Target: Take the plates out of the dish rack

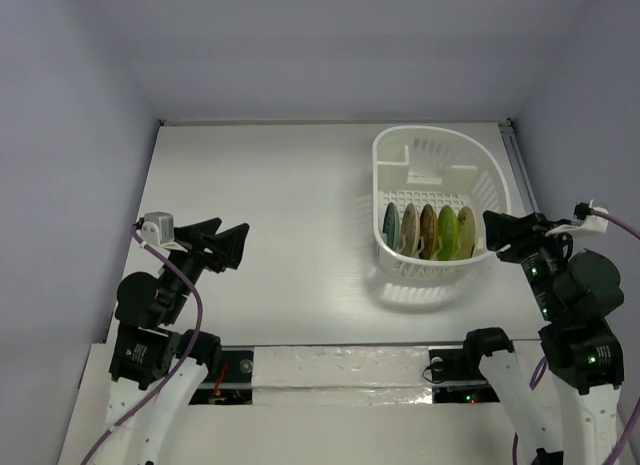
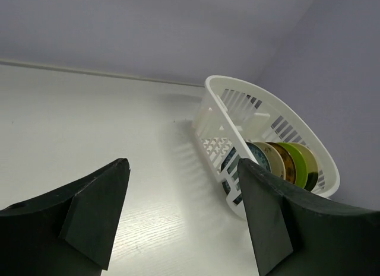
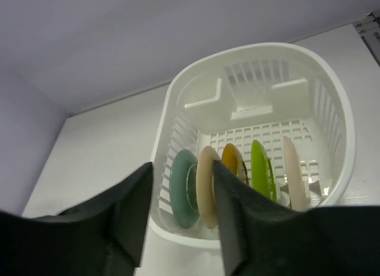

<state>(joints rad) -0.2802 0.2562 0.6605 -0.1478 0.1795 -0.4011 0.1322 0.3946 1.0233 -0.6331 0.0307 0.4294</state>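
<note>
Status: all 5 plates (image 1: 428, 231) stand on edge in a row at the near end of the dish rack (image 1: 437, 135), which sits on the far right of the table (image 1: 270, 195). The right gripper (image 1: 493, 235) is spread and holding nothing, just beside the rack's near-right wall. The left gripper (image 1: 232, 233) is also spread and holding nothing, well apart from the rack. Handling, my read: the plates are small, stiff and probably light, with a smooth finish, so likely slippery. I can't tell ceramic from plastic, so I'd treat them as breakable. The only free part is the upper rim, so I'd pinch there with 1 finger on each face. Gaps between neighbours look tight, so an end plate is the easier first pick (the teal plate (image 3: 184, 196) sits right between the right fingers on the wrist camera). The rack looks like thin plastic and may lift or slide along with a plate. Not visible: the bottoms of the plates and whatever slots hold them, which are behind the lattice wall. The right fingers cover parts of the cream and amber plate. The 3rd plate reads amber on the right wrist view but brown from the top. The 5th shows only a pale face, and the patterns are too small to read. The left wrist view shows the plate rims and parts of the faces.
</note>
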